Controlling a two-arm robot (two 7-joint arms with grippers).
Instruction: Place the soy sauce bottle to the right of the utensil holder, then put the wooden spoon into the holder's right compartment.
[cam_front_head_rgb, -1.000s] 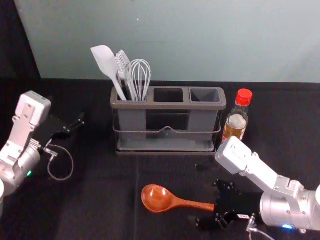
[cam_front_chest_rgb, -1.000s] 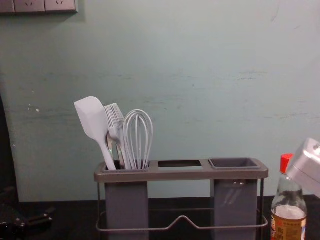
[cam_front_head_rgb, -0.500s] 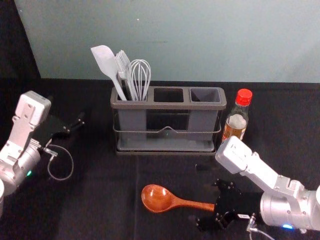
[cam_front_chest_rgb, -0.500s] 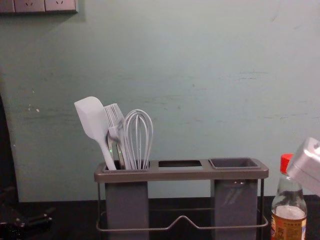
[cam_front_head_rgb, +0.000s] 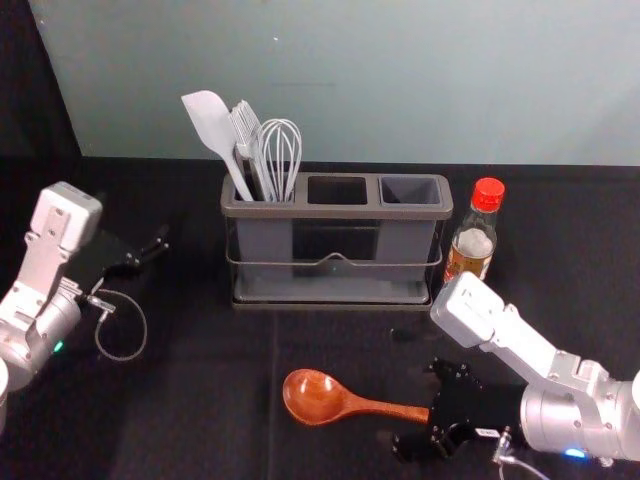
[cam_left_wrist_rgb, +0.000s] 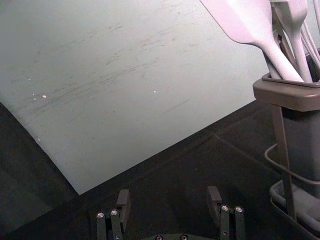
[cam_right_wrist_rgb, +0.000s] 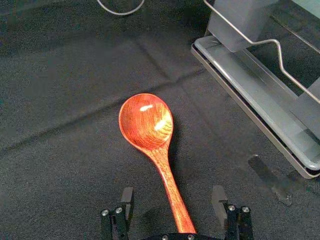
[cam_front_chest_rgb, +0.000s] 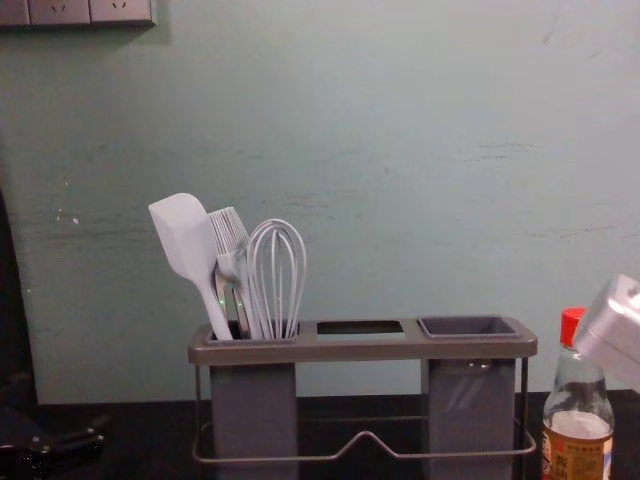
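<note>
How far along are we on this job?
Looks done: the red-capped glass soy sauce bottle stands right of the grey utensil holder.

In hand: the right gripper, open, straddles the handle of the reddish-brown wooden spoon on the black cloth.

To do: grip, lift and insert it into the right compartment. The left gripper idles at left.

Between my right gripper and the utensil holder, the table leaves me room to pass. The soy sauce bottle stands just beside the holder's right end, narrowing that side. The spatula, fork and whisk obstruct the left compartment; above the right compartment I have room.
</note>
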